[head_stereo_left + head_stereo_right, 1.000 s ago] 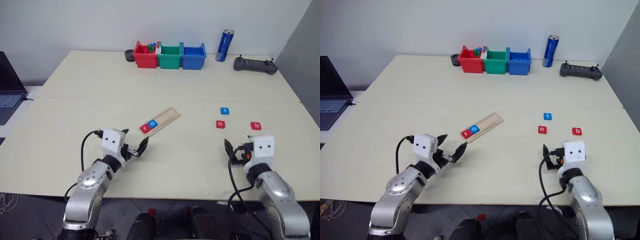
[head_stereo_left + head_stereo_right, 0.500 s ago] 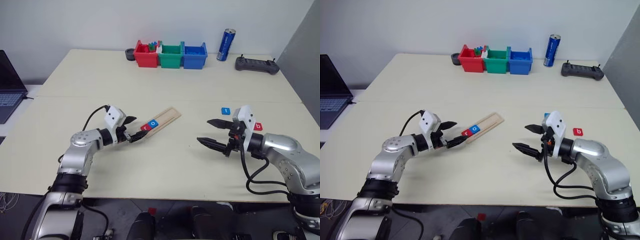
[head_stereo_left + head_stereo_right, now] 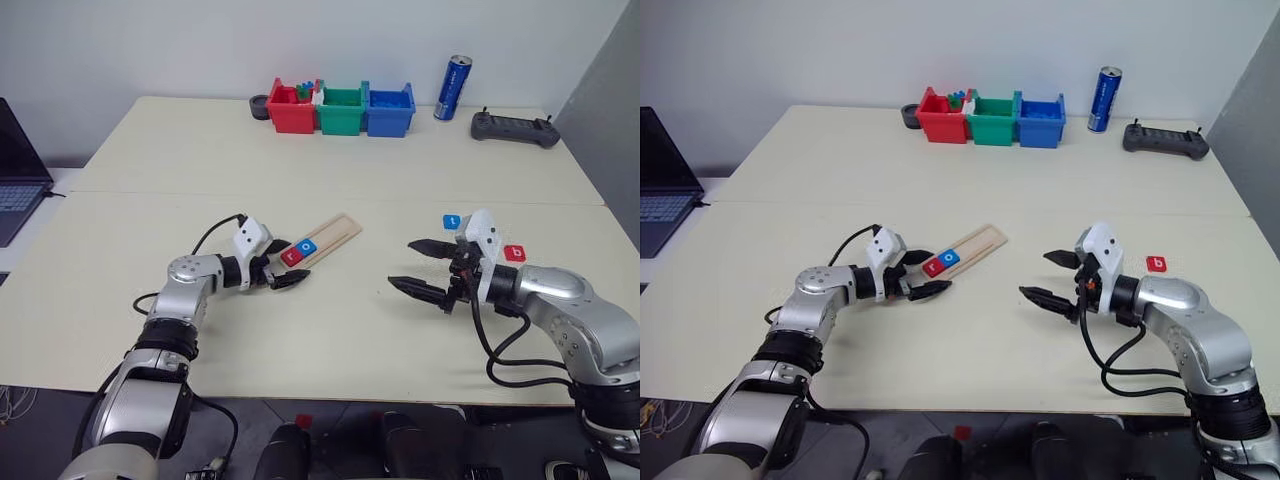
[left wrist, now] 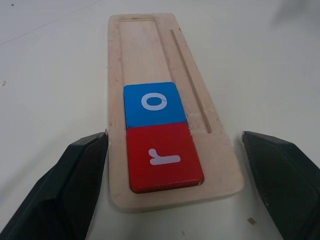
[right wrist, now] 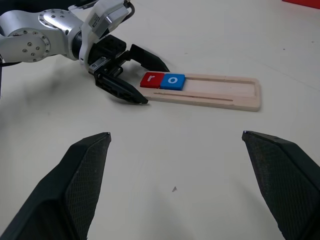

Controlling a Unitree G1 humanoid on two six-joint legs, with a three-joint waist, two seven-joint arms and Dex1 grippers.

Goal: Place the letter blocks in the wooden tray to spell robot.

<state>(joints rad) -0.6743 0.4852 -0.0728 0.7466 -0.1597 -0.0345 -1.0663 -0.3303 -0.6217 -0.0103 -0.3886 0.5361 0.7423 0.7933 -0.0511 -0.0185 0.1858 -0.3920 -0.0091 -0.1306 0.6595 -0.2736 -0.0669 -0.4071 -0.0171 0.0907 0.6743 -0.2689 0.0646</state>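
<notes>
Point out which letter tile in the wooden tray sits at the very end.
The red square tile with a white r: it fills the last slot of the pale wooden tray, between the left gripper fingers; the blue o tile sits beside it.

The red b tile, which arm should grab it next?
Right, probably. The b tile lies beside the open right gripper. The left gripper, open, straddles the wooden tray end.

The tray (image 4: 150,50) is pale, bare wood with a faint grain. The red r block (image 4: 162,157) and blue o block (image 4: 152,103) look smooth and a little shiny. The bench (image 3: 330,170) is cream and matt. The far can (image 3: 451,88) is shiny blue metal.
</notes>
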